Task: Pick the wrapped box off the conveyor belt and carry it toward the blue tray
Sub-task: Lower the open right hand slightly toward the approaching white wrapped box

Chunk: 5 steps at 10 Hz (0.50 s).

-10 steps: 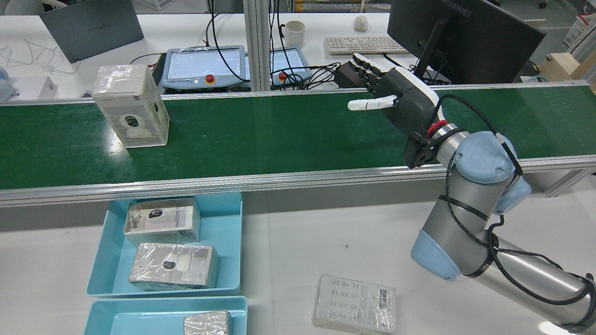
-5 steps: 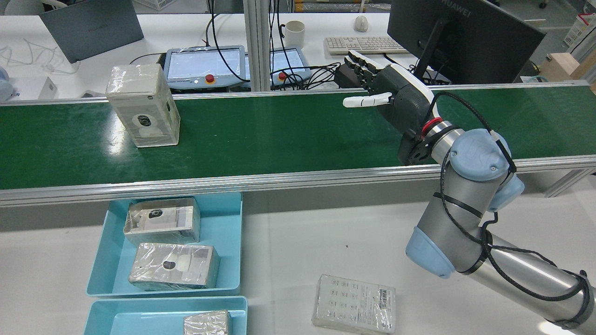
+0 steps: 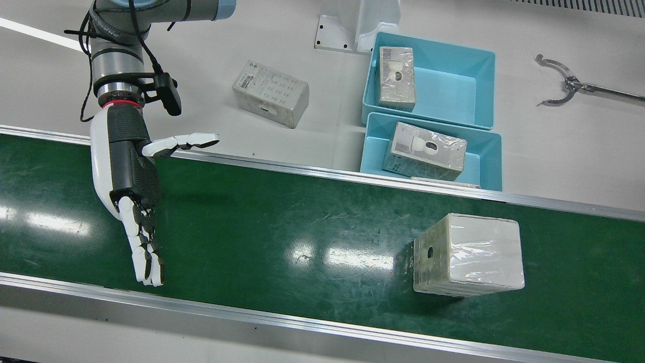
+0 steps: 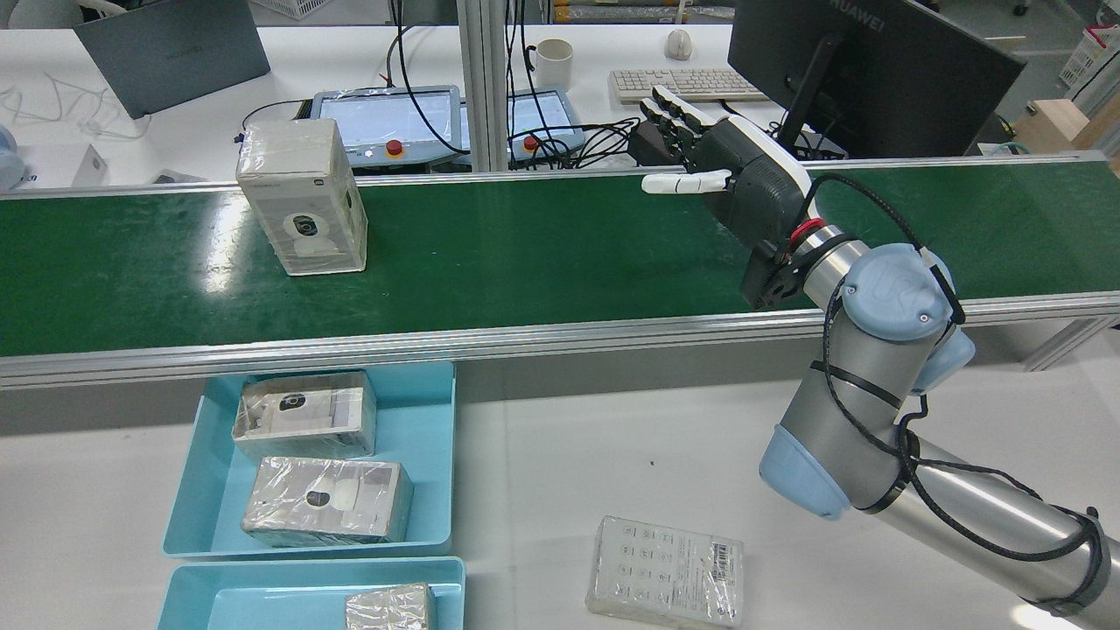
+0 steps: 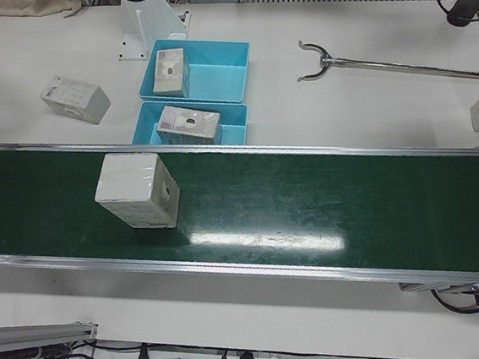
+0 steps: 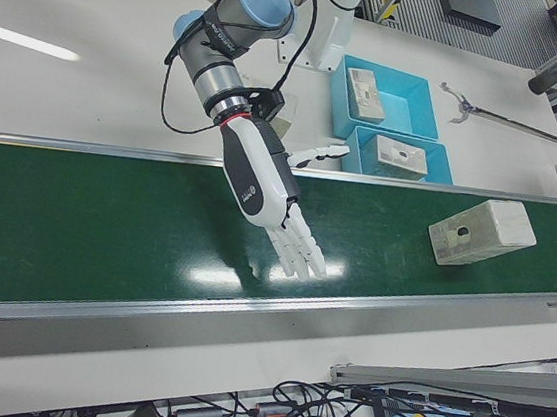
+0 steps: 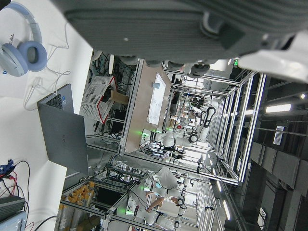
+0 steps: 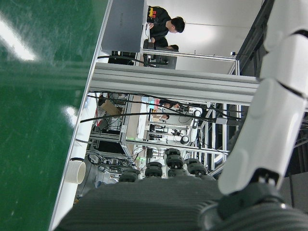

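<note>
Green belt runs the full width of the station, with white tabletop on the robot's side of it. My right hand hangs over the belt, fingers spread and straight, thumb out to the side, holding nothing; I read that as a catching pose, palm set across the belt's line so the box can arrive into it. I see nothing of the left hand itself except a blurred dark underside, the fingertips beyond it and the blurred white thumb in its own camera, so I cannot tell how its fingers stand.

Well apart from the right hand along the belt stands the wrapped box, upright near the belt's far edge, its printed face toward the robot. Off the belt's near edge, a blue tray holds two wrapped boxes lying flat, one behind the other. A second tray touching it holds one. A loose flat box lies on the bare tabletop, in neither tray.
</note>
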Available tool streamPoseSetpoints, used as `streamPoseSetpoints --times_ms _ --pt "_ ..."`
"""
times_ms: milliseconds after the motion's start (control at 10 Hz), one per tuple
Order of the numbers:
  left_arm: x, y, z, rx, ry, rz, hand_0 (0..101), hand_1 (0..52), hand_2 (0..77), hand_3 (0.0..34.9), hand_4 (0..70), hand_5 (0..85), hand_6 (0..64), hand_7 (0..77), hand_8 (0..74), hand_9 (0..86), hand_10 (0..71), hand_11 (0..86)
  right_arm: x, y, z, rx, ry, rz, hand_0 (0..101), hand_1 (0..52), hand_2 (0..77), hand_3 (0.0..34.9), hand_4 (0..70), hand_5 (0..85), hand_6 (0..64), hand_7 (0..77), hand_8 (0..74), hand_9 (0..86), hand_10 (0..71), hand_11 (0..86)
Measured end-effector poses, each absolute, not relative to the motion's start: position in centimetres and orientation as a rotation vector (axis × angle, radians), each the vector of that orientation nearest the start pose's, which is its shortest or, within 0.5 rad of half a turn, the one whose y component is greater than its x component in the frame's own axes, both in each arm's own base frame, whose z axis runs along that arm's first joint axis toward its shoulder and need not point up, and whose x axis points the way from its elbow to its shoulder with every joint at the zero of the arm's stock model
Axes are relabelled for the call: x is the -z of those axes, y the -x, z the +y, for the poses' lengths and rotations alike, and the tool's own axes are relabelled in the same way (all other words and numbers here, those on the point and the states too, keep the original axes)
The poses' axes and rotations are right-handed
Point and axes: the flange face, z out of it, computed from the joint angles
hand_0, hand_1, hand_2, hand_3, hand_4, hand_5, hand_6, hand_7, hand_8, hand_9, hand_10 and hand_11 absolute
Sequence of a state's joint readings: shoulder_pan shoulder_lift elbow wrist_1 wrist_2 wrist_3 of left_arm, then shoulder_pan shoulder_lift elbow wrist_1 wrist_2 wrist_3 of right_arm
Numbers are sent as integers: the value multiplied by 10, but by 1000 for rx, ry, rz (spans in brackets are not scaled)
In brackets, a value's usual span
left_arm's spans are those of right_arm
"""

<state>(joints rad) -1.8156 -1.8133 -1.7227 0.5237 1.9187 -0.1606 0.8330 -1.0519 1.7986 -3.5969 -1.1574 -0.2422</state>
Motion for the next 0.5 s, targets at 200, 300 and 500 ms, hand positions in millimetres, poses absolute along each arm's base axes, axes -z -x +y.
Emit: streamPoseSetpoints --times_ms 200,300,500 --pt "-535 228 -504 2407 330 2107 0 0 11 0 0 11 0 0 0 0 0 0 -335 285 -572 2037 -253 2714 414 104 114 0 11 5 0 5 27 38 11 27" --pt "-535 228 -504 2407 330 2107 0 0 5 0 0 11 0 5 0 0 5 0 -335 286 -572 2038 -253 2714 422 98 125 0 27 5 0 5 27 38 11 33" --pt "-535 228 -504 2407 330 2107 0 0 11 0 0 11 0 0 0 0 0 0 -335 286 -572 2038 -253 2714 422 98 125 0 27 5 0 5 27 38 5 33"
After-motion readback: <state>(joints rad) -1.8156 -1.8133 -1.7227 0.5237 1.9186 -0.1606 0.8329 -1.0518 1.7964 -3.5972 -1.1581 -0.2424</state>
